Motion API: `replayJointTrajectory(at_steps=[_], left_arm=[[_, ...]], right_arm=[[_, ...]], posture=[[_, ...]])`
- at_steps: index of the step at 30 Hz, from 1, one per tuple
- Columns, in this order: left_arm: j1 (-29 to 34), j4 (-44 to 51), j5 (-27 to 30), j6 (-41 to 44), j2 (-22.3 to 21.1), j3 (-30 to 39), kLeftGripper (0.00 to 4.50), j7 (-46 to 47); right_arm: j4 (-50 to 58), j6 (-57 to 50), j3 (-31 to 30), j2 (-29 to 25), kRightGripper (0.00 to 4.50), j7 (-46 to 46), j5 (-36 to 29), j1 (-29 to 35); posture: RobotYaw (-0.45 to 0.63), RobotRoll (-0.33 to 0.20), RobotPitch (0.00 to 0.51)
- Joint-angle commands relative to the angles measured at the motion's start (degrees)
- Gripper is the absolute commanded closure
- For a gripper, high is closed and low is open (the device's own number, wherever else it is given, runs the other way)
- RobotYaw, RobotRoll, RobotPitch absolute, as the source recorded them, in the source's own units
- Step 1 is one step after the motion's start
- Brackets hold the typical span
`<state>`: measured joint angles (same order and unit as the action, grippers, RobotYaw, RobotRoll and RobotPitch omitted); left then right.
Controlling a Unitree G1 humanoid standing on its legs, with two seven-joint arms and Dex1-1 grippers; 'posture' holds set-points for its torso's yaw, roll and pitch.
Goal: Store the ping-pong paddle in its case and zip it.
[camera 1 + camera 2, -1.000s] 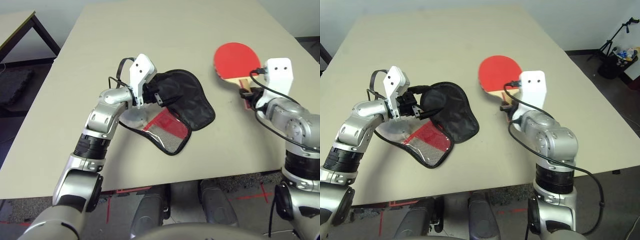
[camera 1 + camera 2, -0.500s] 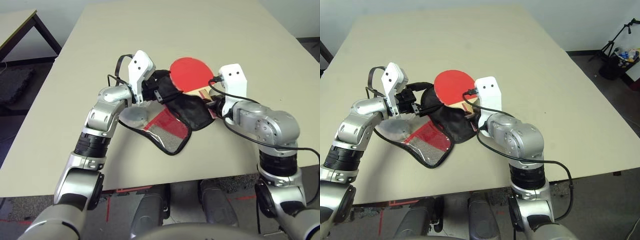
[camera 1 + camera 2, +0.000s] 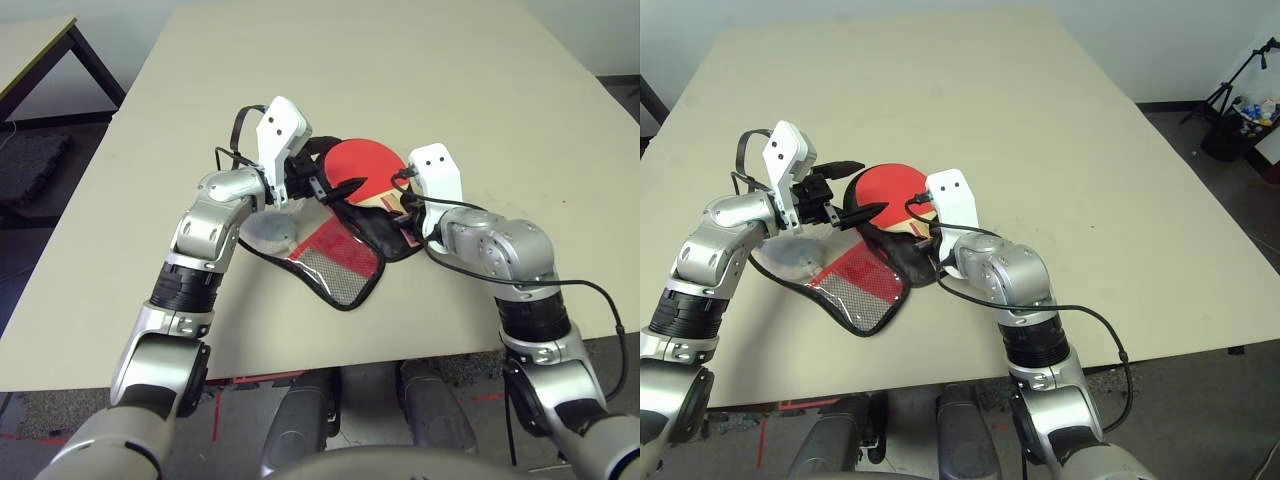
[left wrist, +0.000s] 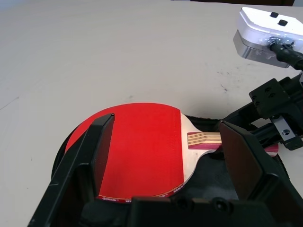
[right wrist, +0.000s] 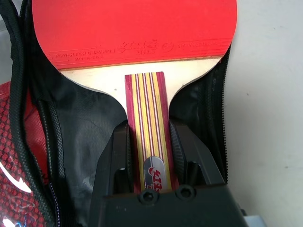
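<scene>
The ping-pong paddle has its red face over the black lining of the open case. My right gripper is shut on the paddle's striped wooden handle. The case's red mesh-pocket flap lies folded out toward me on the table. My left gripper is open, its two black fingers spread wide on either side of the paddle's head, not gripping it. I cannot tell whether the paddle touches the lining.
A small grey-white round patch shows in the case's open mesh-pocket flap, by my left gripper. The beige table stretches bare behind the case. Another table's corner stands at far left, and a tripod with clutter at far right.
My right arm has carried the paddle leftward from the table's right side to over the open case, between the left gripper's fingers. The left arm has stayed nearly still.
</scene>
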<state>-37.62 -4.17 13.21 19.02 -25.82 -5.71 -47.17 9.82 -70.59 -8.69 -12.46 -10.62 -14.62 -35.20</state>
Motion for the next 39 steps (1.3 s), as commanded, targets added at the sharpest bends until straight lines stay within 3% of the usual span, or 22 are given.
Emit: replayJointTrajectory(at_steps=[1, 19, 36, 39], left_arm=[[1.19, 1.66, 0.08, 0.78, -0.24, 0.08, 0.00, 0.15], [1.17, 1.43, -0.08, 0.76, -0.65, 0.60, 0.00, 0.51], [0.78, 0.41, -0.17, 0.12, -0.07, 0.48, 0.00, 0.74], [0.71, 0.29, -0.19, 0.07, -0.09, 0.50, 0.00, 0.73]], right_arm=[[-1.65, 2.47, -1.25, 0.38, 3.36, -1.07, 0.76, -0.63], [-1.67, 2.85, -3.49, 2.63, 3.36, -2.95, 1.96, -1.19], [-4.22, 4.92, -1.58, 2.03, 3.36, -2.69, 4.15, -2.07], [-3.29, 4.33, -1.05, 1.97, 2.39, -3.05, 3.70, -2.30]], posture=[[-0.03, 0.000, 0.164], [-0.01, 0.000, 0.167], [-0.02, 0.000, 0.164], [-0.02, 0.000, 0.163]])
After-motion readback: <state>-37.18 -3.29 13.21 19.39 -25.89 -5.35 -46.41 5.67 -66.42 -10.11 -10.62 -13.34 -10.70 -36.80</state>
